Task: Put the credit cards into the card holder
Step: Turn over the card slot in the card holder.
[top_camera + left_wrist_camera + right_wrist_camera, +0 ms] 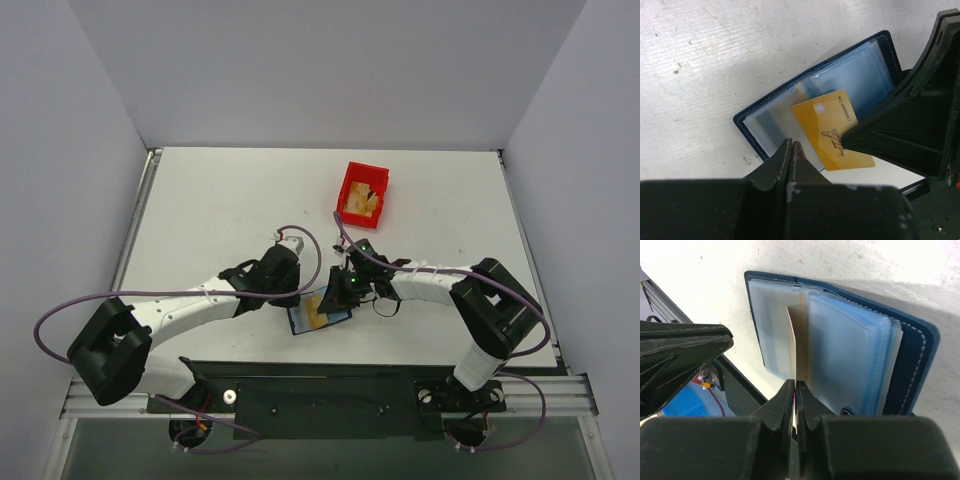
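The navy card holder (304,321) lies open on the table near the front edge, its clear blue sleeves (850,70) facing up. A gold credit card (832,131) stands edge-on in my right gripper (795,385), which is shut on it, with the card's far end at a sleeve in the middle of the holder (850,355). My left gripper (792,145) is shut with nothing between its fingers, its tips just above the holder's near left edge. A second tan credit card (362,203) lies in the red bin.
The red plastic bin (352,180) stands on the table behind the holder, at centre right. The black rail (320,385) with both arm bases runs along the table's front edge, just in front of the holder. Grey walls enclose the table on three sides.
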Robot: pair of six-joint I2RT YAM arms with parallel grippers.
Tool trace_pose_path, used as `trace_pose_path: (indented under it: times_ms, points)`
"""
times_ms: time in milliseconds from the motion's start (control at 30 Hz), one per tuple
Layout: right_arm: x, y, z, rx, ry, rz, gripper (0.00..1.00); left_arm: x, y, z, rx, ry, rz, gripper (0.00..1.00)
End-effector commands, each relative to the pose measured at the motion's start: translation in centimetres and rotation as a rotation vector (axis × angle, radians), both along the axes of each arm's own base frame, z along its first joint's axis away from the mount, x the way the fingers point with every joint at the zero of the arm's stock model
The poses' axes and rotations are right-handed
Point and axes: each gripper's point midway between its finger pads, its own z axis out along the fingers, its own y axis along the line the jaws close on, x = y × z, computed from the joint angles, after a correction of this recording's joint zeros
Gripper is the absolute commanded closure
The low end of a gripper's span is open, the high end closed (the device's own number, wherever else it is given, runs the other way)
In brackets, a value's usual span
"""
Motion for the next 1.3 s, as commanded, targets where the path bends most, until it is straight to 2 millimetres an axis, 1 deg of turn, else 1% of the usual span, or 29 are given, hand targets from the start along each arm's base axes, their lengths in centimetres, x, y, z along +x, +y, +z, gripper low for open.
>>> trace_pose_path:
  times_ms: [0,200,433,567,633,800,1000,1133,1267]
  points:
    - [0.4,0.2,0.3,-0.039,-0.032,0.033,1.00,1.2,-1.2,0.9,-0.043,-0.052,0.001,1.00]
    - [0.5,0.0,0.3,-0.039,-0.067,0.025,1.00,1.3,-1.5,0.6,-0.043,-0.049,-0.007,1.00]
    - [0.0,-0.3,-0.2,-0.044,-0.054,0.038,1.00,1.4,-1.8,0.3,-0.044,-0.039,-0.011,1.00]
    - [0.0,-0.1,-0.3,-0.038,-0.046,0.051,1.00,1.3,-1.9,-0.5,-0.039,-0.019,-0.015,1.00]
    - [-0.1,0.0,-0.2,-0.037,-0.044,0.059,1.00,0.9,-2.2,-1.0,-0.036,0.004,-0.023,1.00]
    - [0.0,-0.2,0.0,-0.042,-0.055,0.065,1.00,-0.3,-1.8,-2.7,-0.014,0.054,-0.013,1.00]
    - [0.6,-0.7,0.5,-0.048,-0.093,0.063,1.00,-1.7,-1.2,-3.6,-0.004,0.080,0.000,1.00]
    - [0.8,-1.1,0.7,-0.044,-0.089,0.095,1.00,-2.0,-0.8,-4.1,0.011,0.090,0.009,1.00]
    - [1.5,-2.1,1.0,-0.024,-0.092,0.095,1.00,-2.3,-0.4,-4.3,0.019,0.094,0.012,1.00]
